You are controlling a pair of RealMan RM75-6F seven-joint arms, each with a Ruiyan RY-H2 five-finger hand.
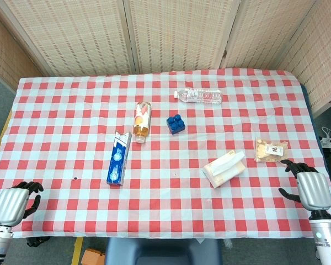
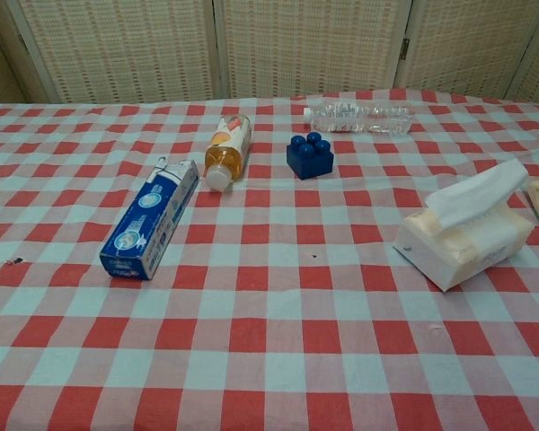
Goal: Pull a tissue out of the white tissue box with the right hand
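Nearest the head camera, at the bench's (image 1: 154, 210) near edge, are the two hands; the left hand (image 1: 14, 203) hangs at the near-left corner with its dark fingers curled in around nothing, while the right hand (image 1: 310, 186) hovers at the near-right edge with its fingers spread and holding nothing (neither hand shows in the chest view); the bench wears a red-and-white checked cloth (image 2: 251, 359); the white tissue box (image 2: 463, 244) lies on the right half, well apart from the right hand and turned at an angle to the cloth's checks, with a tissue (image 2: 478, 193) standing up out of its top slot; just beyond the box, toward the right edge, lies a clear snack packet (image 1: 270, 150); on the left half a blue toothpaste box (image 2: 151, 230) lies flat, and beside its far end an amber drink bottle (image 2: 227, 149) lies on its side, cap toward the camera; a blue toy brick (image 2: 309, 155) stands near the middle, and a clear water bottle (image 2: 357, 116) lies on its side behind it.
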